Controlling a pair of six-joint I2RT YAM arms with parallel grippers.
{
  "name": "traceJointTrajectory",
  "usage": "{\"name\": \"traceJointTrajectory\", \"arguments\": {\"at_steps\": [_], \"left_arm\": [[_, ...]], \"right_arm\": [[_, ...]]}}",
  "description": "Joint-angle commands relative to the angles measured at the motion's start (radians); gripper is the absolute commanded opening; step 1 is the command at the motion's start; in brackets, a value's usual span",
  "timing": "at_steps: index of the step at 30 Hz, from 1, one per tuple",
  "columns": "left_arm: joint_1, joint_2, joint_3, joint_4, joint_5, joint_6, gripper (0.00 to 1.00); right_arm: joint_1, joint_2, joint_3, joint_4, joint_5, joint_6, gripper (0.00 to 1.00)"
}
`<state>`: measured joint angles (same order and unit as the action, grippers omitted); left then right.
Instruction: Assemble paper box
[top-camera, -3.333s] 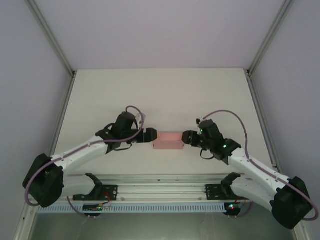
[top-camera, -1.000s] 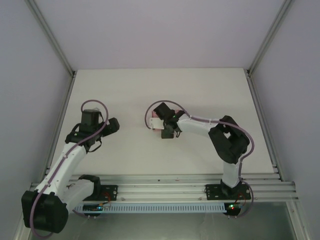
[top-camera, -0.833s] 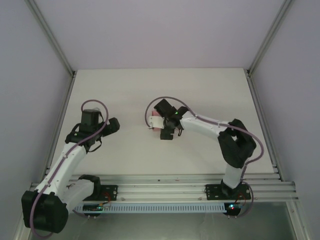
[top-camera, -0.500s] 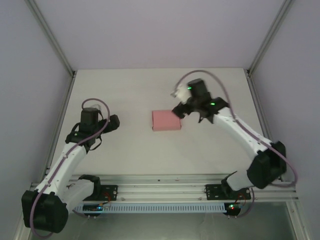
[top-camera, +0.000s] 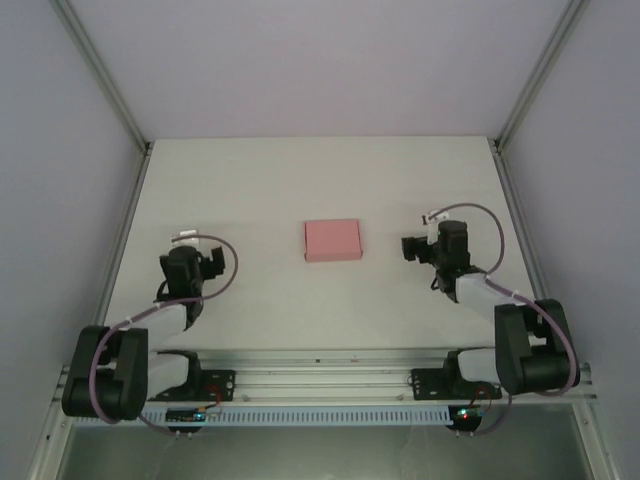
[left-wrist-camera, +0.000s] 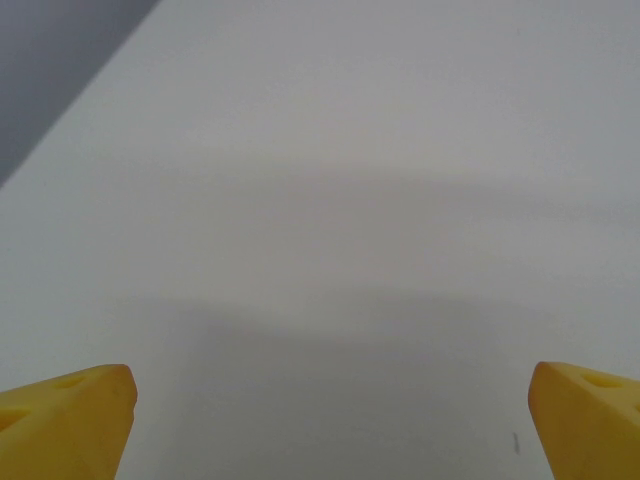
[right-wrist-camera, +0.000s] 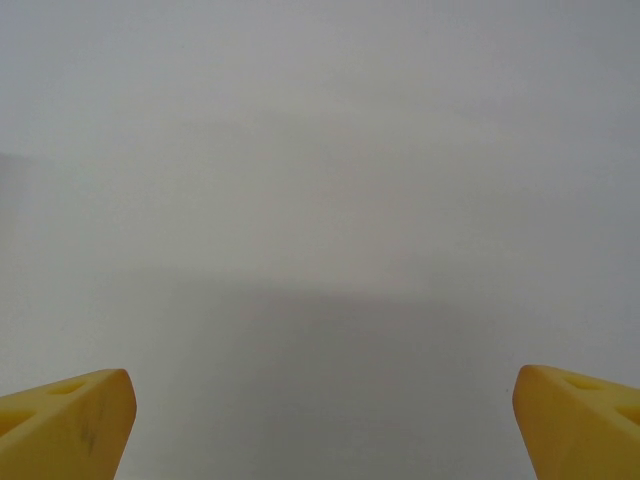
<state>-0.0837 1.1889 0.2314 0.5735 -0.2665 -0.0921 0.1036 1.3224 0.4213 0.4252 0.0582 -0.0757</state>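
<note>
Paper box: we see the paper box (top-camera: 332, 240) as a closed pink rectangular box. It lies flat on the white bench (top-camera: 400, 180) with nothing touching it.
Left fingers: the left fingers (top-camera: 211, 262) sit well to the left of the box and a little nearer the arm bases. In the left wrist view their yellow tips (left-wrist-camera: 70, 410) stand at the two bottom corners, spread wide, with bare bench between them.
Right fingers: the right fingers (top-camera: 411, 247) sit to the right of the box, about level with it. They are closer to it than the left pair but clearly apart from it. In the right wrist view their yellow tips (right-wrist-camera: 70, 415) also stand wide at both bottom corners, holding nothing.
Box against fingers: we find the box between the two pairs, gripped by neither.
Arms: the left arm (top-camera: 150, 320) and the right arm (top-camera: 485, 292) are folded low, one on each side of the box and nearer the bench edge than it.
</note>
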Motion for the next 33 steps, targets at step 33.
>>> {"name": "traceJointTrajectory", "arguments": {"at_steps": [33], "left_arm": [[0.155,0.234,-0.016,0.527,0.281,0.035,1.00]], "right_arm": [[-0.112,0.226,-0.047,0.451,-0.027,0.106,0.99]]}}
